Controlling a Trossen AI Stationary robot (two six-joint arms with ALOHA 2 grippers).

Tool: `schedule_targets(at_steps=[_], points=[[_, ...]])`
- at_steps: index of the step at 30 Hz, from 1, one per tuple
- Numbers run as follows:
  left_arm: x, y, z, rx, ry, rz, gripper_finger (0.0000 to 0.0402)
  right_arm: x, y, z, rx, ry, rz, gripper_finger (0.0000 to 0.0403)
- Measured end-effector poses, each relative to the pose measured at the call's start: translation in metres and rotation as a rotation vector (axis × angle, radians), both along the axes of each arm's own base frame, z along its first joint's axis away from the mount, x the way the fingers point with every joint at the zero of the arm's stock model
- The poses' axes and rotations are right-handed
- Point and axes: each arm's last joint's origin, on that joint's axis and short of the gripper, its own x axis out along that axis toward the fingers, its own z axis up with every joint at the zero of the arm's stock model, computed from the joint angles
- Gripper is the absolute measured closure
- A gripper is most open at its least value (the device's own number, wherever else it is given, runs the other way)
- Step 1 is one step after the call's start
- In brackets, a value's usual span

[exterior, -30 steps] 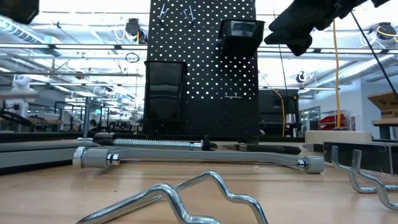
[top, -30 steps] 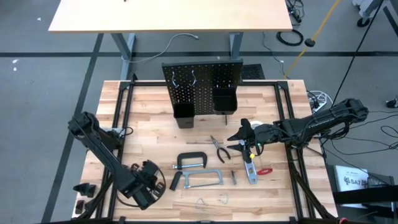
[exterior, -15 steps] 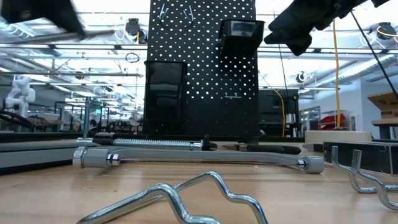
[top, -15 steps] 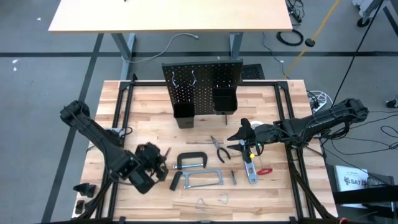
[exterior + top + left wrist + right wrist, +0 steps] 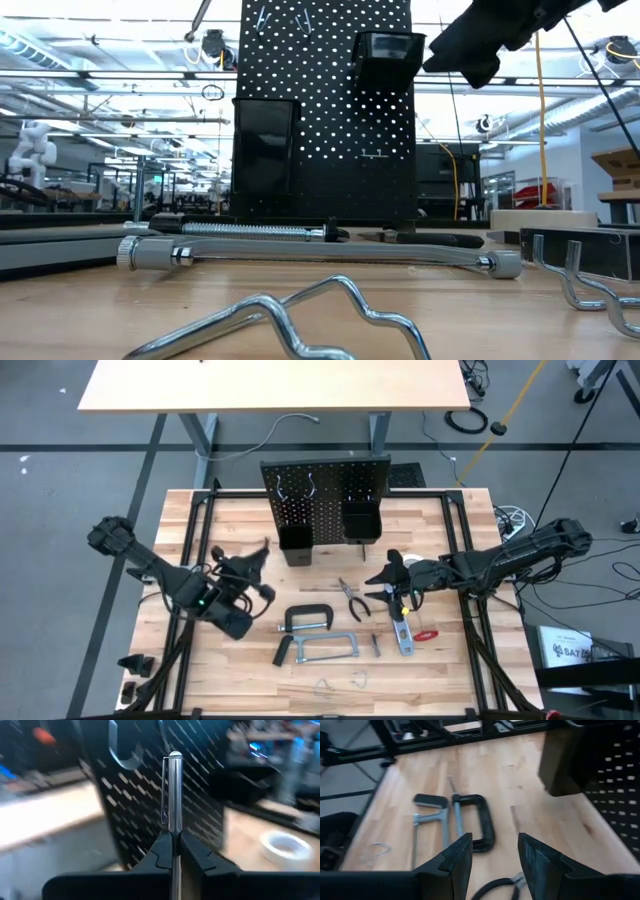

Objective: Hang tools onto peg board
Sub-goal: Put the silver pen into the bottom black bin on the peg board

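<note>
The black peg board stands upright at the table's far side, with two bins on it. My left gripper is raised to the left of the board and faces it, shut on a thin silver rod. My right gripper is open and empty above the table, right of the pliers. The black C-clamp, grey hacksaw, silver level and red-handled tool lie flat on the table. A white tape roll lies near the board. My left gripper pinches the silver rod's shaft between its two fingers. The rod runs along the fingers and sticks out past their tips, its rounded end toward the peg board. The rod is lifted clear of the table.
Two bent wire hooks lie near the table's near edge. Hooks hang at the board's top left. A black frame runs along the table's sides. A second table stands beyond the far edge.
My left gripper has swung from the table's near left corner toward the far edge and the peg board. It has risen and turned so that it faces the board. My right arm has kept still.
</note>
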Motion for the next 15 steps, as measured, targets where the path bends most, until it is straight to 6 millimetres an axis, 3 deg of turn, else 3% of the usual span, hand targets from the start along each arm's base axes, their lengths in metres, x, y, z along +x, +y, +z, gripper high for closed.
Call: schedule_targets(at_steps=[7,15], points=[[0.010,0.021,-0.001,0.057,0.000,0.127,0.0389,0.010,0.001,-0.016,-0.036,0.066,-0.030,0.0250],[0.033,0.038,0.002,-0.065,0.211,-0.076,0.0389,0.020,0.004,-0.034,-0.054,0.141,-0.027,0.0250]])
